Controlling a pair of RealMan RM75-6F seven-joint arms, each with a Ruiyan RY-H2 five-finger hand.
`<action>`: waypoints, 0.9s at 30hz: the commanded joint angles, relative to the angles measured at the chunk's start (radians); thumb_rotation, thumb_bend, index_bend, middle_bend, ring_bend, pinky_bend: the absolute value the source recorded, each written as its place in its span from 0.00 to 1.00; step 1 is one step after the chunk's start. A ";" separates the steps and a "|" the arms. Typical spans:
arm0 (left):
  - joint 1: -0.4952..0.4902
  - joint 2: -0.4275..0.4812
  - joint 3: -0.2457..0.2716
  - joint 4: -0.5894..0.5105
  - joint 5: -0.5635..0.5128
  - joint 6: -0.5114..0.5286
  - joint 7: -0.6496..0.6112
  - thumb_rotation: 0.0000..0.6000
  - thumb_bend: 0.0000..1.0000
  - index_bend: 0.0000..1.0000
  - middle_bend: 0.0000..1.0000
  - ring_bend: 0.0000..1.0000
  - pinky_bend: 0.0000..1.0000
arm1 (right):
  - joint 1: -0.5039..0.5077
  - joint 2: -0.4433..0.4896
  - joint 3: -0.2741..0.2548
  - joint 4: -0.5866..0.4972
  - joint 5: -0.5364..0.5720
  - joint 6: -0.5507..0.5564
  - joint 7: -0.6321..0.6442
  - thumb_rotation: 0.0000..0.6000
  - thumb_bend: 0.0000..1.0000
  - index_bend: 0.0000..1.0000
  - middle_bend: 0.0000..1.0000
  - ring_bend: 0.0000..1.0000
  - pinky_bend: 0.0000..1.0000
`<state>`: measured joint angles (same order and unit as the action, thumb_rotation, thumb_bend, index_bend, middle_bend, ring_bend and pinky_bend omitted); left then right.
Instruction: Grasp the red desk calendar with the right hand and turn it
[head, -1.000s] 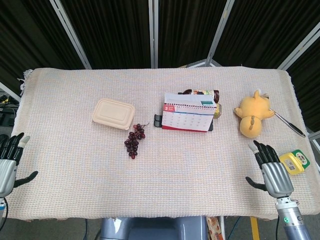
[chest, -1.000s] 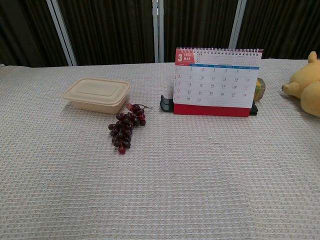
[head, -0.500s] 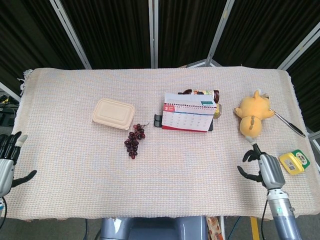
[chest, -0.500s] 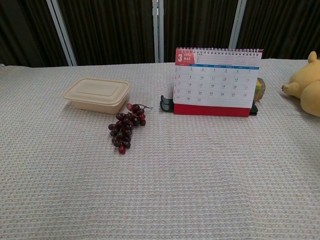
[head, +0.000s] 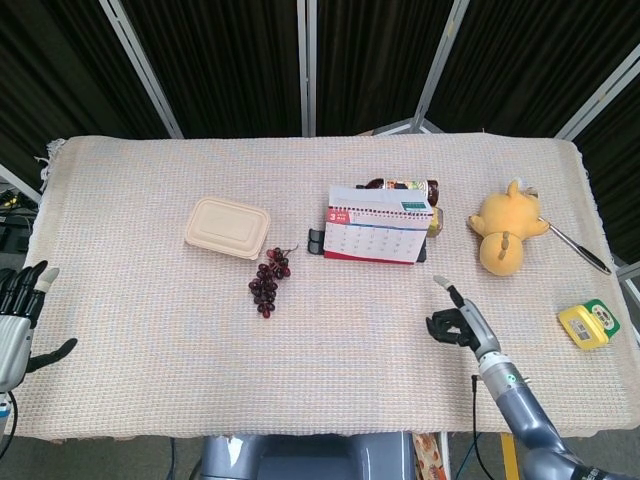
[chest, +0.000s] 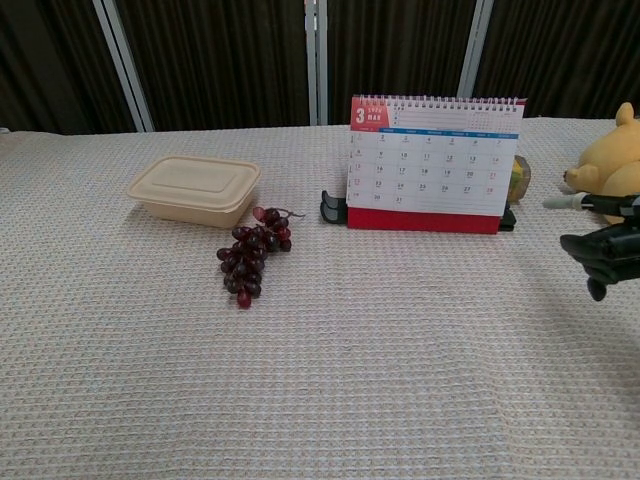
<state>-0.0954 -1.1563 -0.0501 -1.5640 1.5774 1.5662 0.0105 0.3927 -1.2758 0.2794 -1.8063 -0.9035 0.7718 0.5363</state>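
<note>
The red desk calendar (head: 376, 233) stands upright near the table's middle, its white March page facing me, and fills the centre of the chest view (chest: 433, 165). My right hand (head: 458, 318) hovers over the cloth in front of and to the right of it, well apart, index finger pointing out, the other fingers curled and holding nothing. The same hand (chest: 606, 247) enters the chest view at the right edge. My left hand (head: 18, 320) stays open off the table's left front edge.
A beige lidded box (head: 227, 227) and a bunch of dark grapes (head: 268, 281) lie left of the calendar. A bottle (head: 404, 185) lies behind it. A yellow plush toy (head: 505, 227), tongs (head: 577, 246) and a small yellow pack (head: 588, 325) sit at the right.
My right hand has moved from the table's right front corner leftward and forward toward the calendar, turning edge-on, and now shows in the chest view. The left hand barely moved.
</note>
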 joint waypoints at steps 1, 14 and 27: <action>0.000 0.001 0.000 -0.001 0.003 0.003 0.000 1.00 0.12 0.00 0.00 0.00 0.00 | 0.048 -0.024 0.032 0.043 0.071 -0.081 0.048 1.00 0.43 0.03 0.80 0.76 0.62; -0.005 -0.001 0.000 0.000 -0.007 -0.012 0.004 1.00 0.12 0.00 0.00 0.00 0.00 | 0.140 -0.113 0.042 0.170 0.199 -0.158 0.028 1.00 0.43 0.03 0.79 0.76 0.61; -0.011 -0.005 0.000 0.002 -0.007 -0.019 0.006 1.00 0.12 0.00 0.00 0.00 0.00 | 0.187 -0.164 0.065 0.242 0.253 -0.153 -0.009 1.00 0.43 0.02 0.79 0.75 0.61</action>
<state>-0.1063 -1.1608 -0.0500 -1.5618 1.5707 1.5475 0.0161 0.5767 -1.4376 0.3432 -1.5675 -0.6532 0.6194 0.5300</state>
